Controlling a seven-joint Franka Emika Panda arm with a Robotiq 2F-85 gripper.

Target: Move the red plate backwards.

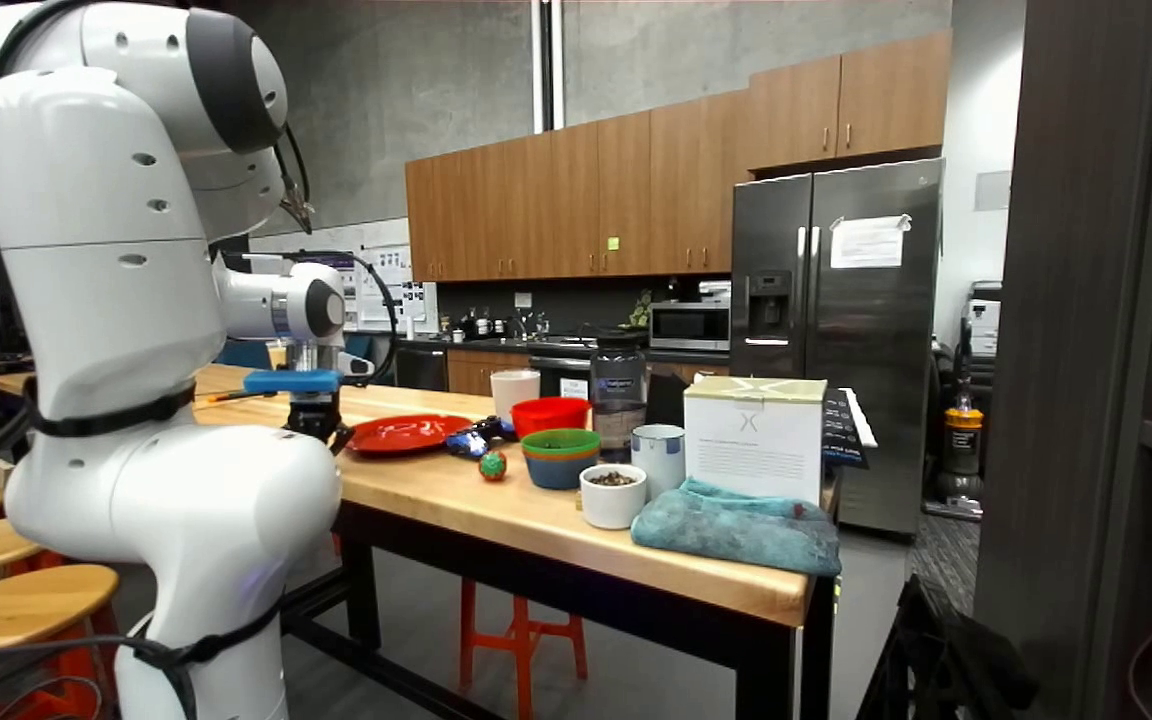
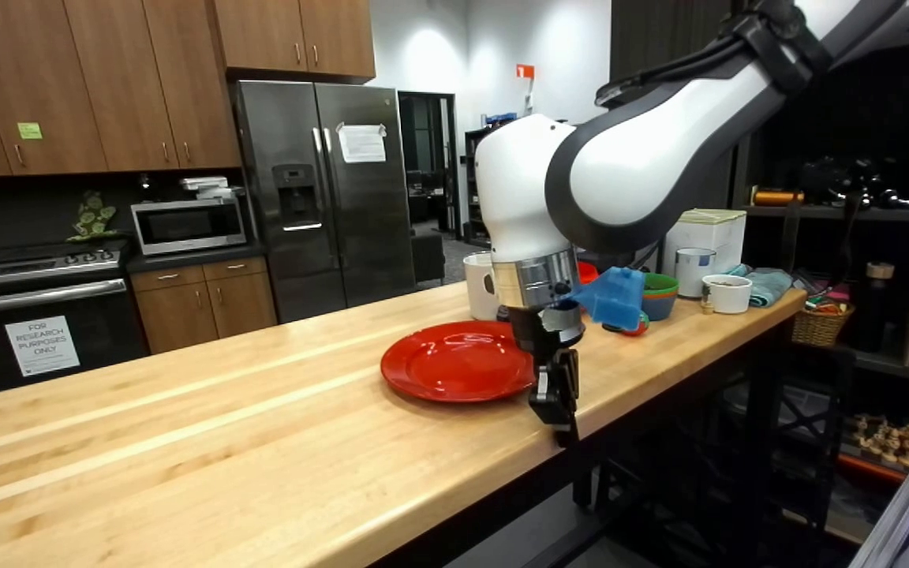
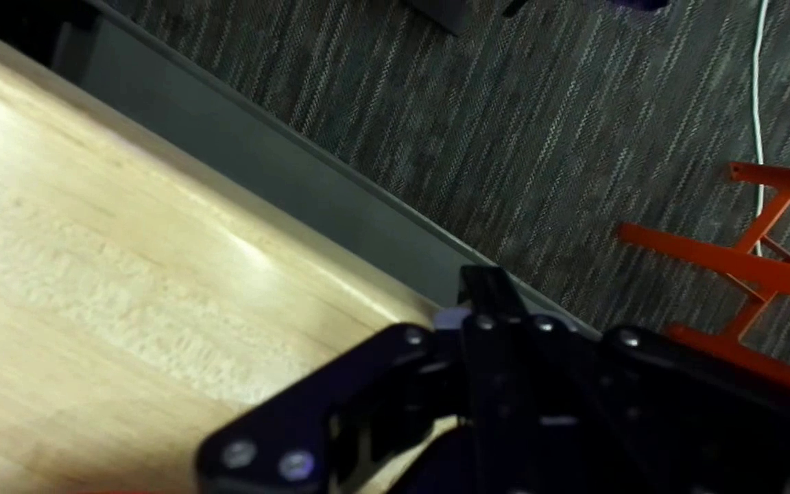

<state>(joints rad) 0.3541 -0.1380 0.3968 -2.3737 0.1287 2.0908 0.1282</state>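
The gripper [image 2: 564, 430] hangs closed beside the red plate [image 2: 454, 367].

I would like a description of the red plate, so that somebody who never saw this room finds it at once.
Go to the long wooden table. On its top, close to the end effector, lies the red plate. It is round, wide and shallow, unlike the narrower, deeper red bowl nearby.

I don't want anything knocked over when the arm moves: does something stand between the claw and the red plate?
Nothing visible does. The claw is low at the edge of the table, beside the red plate. The blue-and-black object by the plate and the stacked bowls farther along lie outside that gap.
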